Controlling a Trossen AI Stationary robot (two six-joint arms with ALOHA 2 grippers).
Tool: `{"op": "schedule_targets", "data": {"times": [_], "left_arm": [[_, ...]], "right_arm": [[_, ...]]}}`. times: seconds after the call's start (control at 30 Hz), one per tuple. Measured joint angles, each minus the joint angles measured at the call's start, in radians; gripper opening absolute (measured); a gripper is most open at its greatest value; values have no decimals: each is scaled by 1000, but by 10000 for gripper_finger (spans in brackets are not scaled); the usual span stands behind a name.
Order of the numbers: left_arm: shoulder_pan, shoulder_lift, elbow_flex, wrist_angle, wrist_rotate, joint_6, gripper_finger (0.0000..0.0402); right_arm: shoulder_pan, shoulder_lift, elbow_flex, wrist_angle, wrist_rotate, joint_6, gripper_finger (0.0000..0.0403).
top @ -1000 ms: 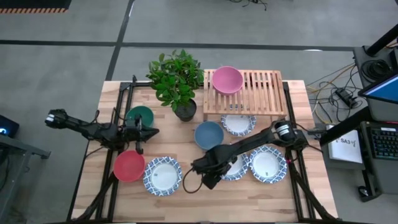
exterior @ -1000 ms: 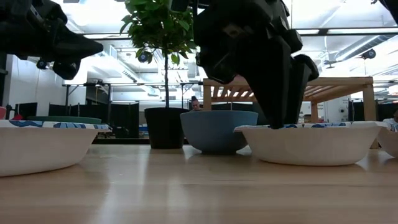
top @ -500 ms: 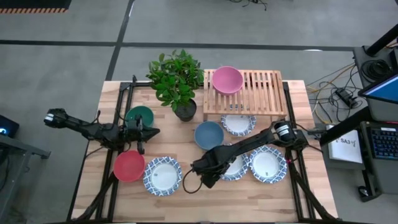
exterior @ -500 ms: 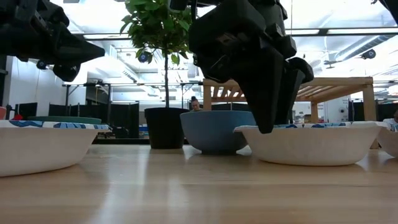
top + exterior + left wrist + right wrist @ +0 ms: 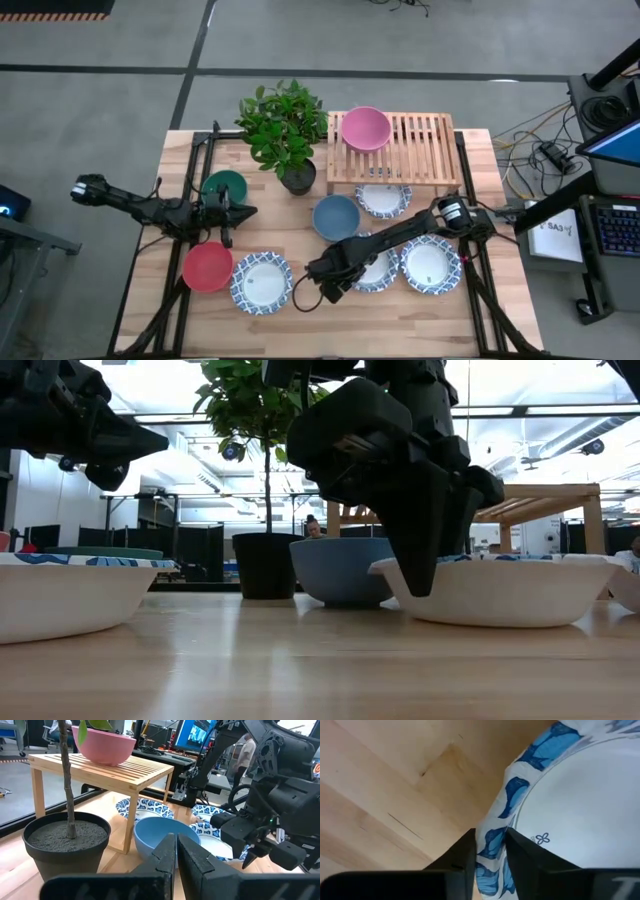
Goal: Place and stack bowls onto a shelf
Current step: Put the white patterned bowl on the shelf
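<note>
My right gripper (image 5: 324, 288) is shut on the rim of a white bowl with a blue-patterned rim (image 5: 378, 268) at the table's near middle. It also shows in the low view (image 5: 415, 582). Three more white patterned bowls (image 5: 262, 282) (image 5: 431, 264) (image 5: 384, 199) rest on the table, as do the red (image 5: 208, 266), dark green (image 5: 225, 185) and blue (image 5: 336, 216) bowls. The pink bowl (image 5: 366, 128) stands on the slatted shelf (image 5: 425, 150). My left gripper (image 5: 238, 212) is shut and empty, hovering between the green and red bowls. My right gripper pinches the white bowl's patterned rim (image 5: 492, 837) on the bowl's left side, one finger (image 5: 527, 857) inside the bowl and one (image 5: 457, 860) outside. The fingers come from above, slanting down. The bowl sits on the table by its base (image 5: 490, 622).
A potted plant (image 5: 285, 130) in a dark pot (image 5: 298, 176) stands left of the shelf at the back. The blue bowl lies just beyond the held bowl. Bare tabletop (image 5: 400, 320) runs along the near edge.
My right gripper has gone a little toward the table's left edge and down: its finger that stood inside the bowl now has the rim beside it, with the other finger outside the wall. The white bowl has shifted slightly toward the left.
</note>
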Motion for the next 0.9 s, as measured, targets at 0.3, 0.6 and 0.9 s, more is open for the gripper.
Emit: {"op": "schedule_targets", "data": {"times": [0.3,0.6,0.9], "left_arm": [[0,0,0,0,0,0,0],[0,1,0,-1,0,-3,0],[0,5,0,0,0,-3,0]], "right_arm": [[5,-2,48,-12,-21,3,39],[5,-2,289,-92,-58,-30,38],[5,-5,583,-119,-98,-210,38]]}}
